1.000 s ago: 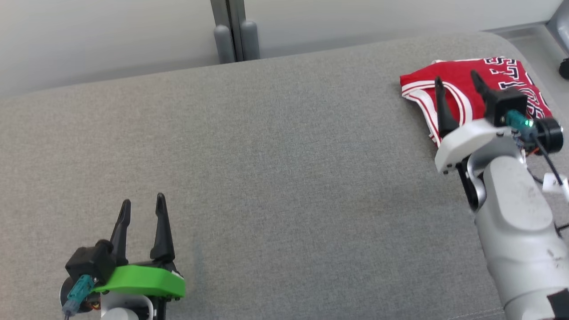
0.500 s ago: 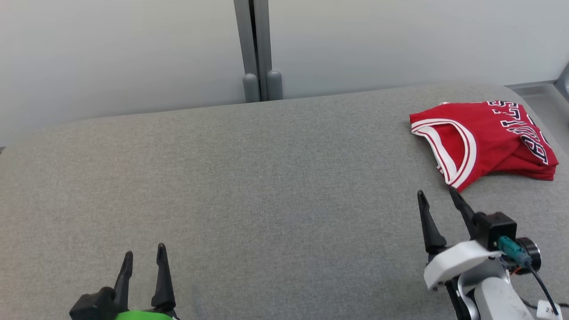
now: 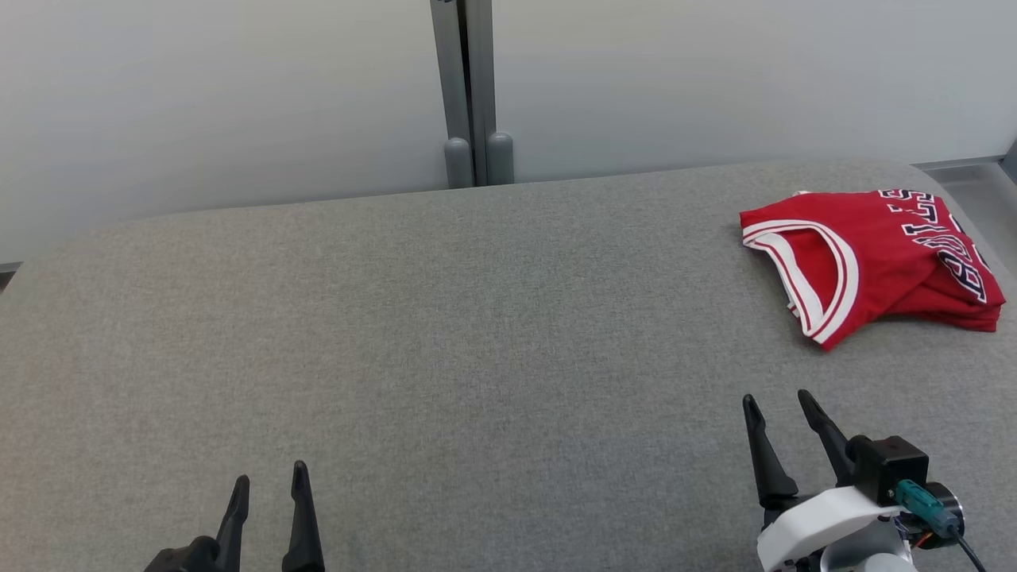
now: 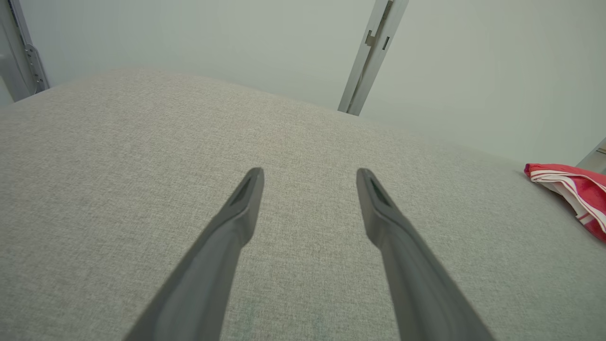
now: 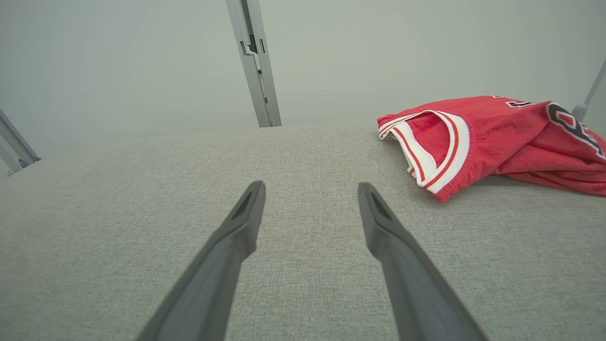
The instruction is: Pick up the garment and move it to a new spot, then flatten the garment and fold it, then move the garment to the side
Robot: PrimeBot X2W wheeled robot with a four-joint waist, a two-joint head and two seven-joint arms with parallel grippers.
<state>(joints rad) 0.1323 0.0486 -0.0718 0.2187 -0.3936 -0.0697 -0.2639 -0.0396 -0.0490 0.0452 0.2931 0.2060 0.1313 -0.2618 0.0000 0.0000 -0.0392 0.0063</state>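
The garment [image 3: 882,254] is a red jersey with white-and-red striped trim and dark block lettering. It lies folded in a small heap at the far right of the grey padded surface [image 3: 477,334]; the right wrist view has the garment [image 5: 502,137] at its upper right, and the left wrist view catches the garment [image 4: 573,189] at its right edge. My right gripper [image 3: 777,397] is open near the front right, well short of the garment, nothing between its fingers. My left gripper [image 3: 270,478] is open at the front left, empty.
A pale wall runs behind the surface, with a grey vertical post [image 3: 471,95] at the middle back. The surface's rounded right edge lies just beyond the garment. A wide stretch of grey fabric separates the two grippers.
The head camera tilted up, shifting the picture. My right gripper has drawn back from over the garment toward the front; the garment stays where it lay. My left gripper shows lower in the picture.
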